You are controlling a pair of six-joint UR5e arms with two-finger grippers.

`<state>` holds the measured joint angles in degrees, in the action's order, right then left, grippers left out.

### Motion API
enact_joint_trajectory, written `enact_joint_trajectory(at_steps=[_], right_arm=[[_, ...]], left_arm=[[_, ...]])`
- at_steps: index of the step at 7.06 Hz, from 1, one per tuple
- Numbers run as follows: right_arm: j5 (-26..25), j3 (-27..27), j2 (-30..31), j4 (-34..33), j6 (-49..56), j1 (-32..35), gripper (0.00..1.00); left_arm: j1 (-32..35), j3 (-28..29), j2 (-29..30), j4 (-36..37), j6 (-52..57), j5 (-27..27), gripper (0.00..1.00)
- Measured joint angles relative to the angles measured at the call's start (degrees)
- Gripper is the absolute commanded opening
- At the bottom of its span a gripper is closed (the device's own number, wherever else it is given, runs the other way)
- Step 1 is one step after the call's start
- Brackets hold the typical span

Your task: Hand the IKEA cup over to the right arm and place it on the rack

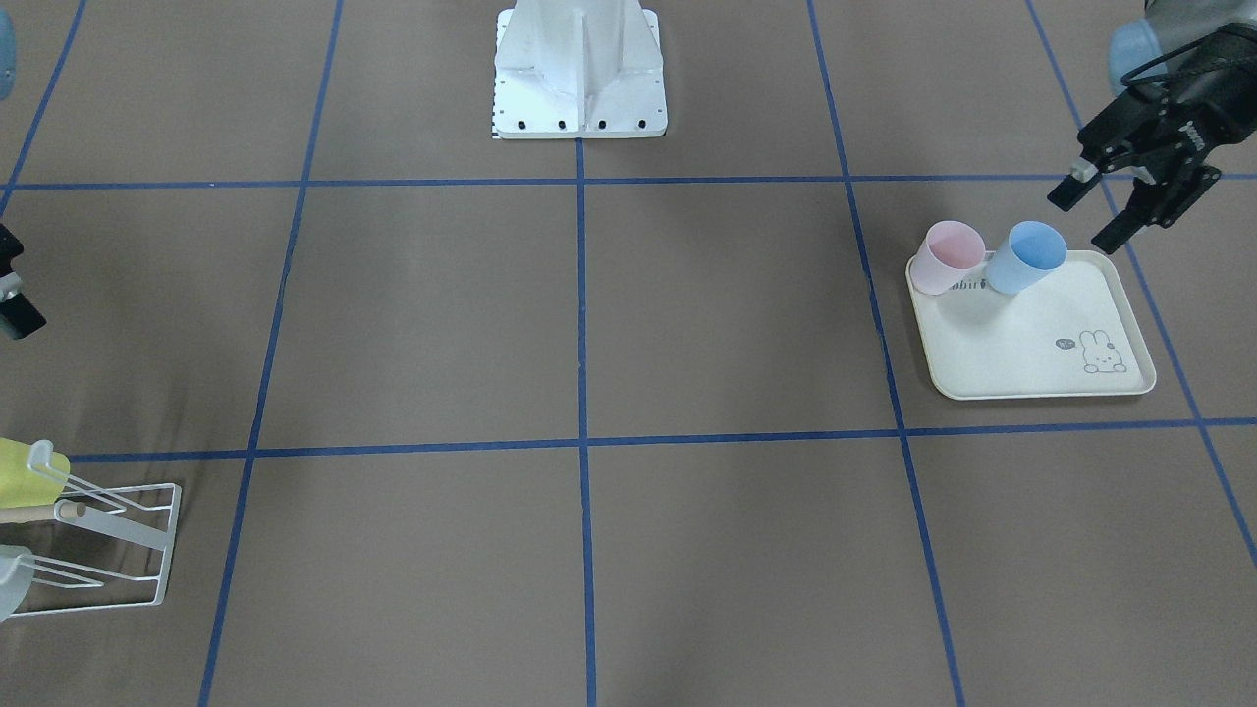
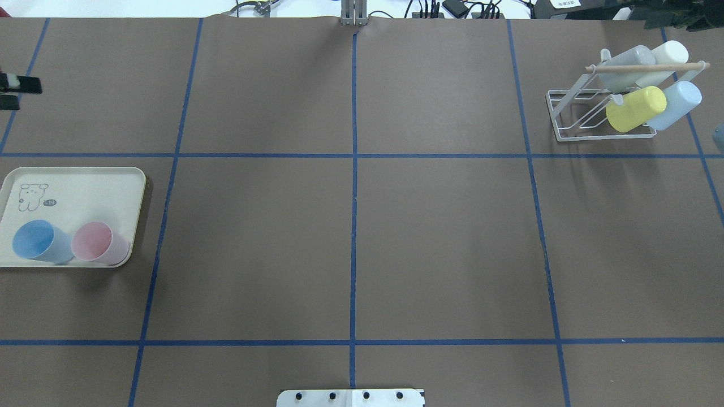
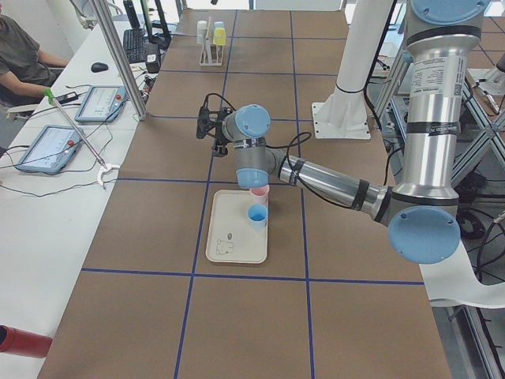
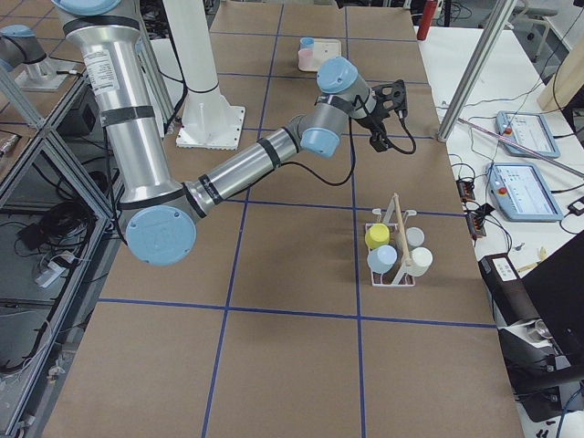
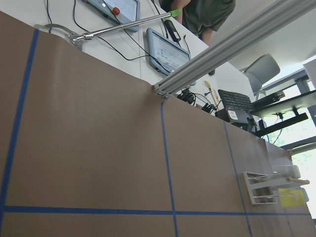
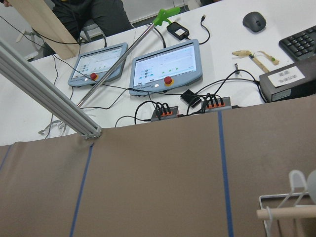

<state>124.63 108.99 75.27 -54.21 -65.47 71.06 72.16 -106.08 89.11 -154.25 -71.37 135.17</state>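
Two IKEA cups, one pink [image 1: 948, 255] and one blue [image 1: 1026, 255], stand upright at the robot-side edge of the cream rabbit-print tray [image 1: 1031, 344]. My left gripper [image 1: 1092, 214] hovers open just beyond the blue cup, holding nothing. In the overhead view only its fingertips [image 2: 22, 85] show at the left edge, past the tray [image 2: 85, 181]. The white wire rack [image 2: 571, 113] stands at the far right and carries several cups, among them a yellow one [image 2: 636, 108]. My right gripper [image 1: 8, 295] is cut off by the frame edge, well short of the rack [image 1: 128, 530]; it is open and empty.
The robot's white base [image 1: 579, 79] stands at the middle of the near table edge. Brown paper with blue tape lines covers the table. A person sits at a side bench with tablets [image 3: 99, 103] and cables, beyond the table's far edge.
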Motion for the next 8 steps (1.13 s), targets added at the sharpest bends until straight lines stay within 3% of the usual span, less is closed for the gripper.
enact_joint_trajectory(at_steps=[4, 8], right_arm=[[4.0, 0.4, -0.6, 2.0, -8.1, -0.9, 1.0], [4.0, -2.0, 0.2, 11.3, -17.4, -1.8, 1.0]], left_arm=[[0.9, 0.3, -11.8, 7.9, 21.9, 2.1, 1.0], [-9.9, 0.4, -18.9, 14.1, 27.1, -3.1, 1.0]])
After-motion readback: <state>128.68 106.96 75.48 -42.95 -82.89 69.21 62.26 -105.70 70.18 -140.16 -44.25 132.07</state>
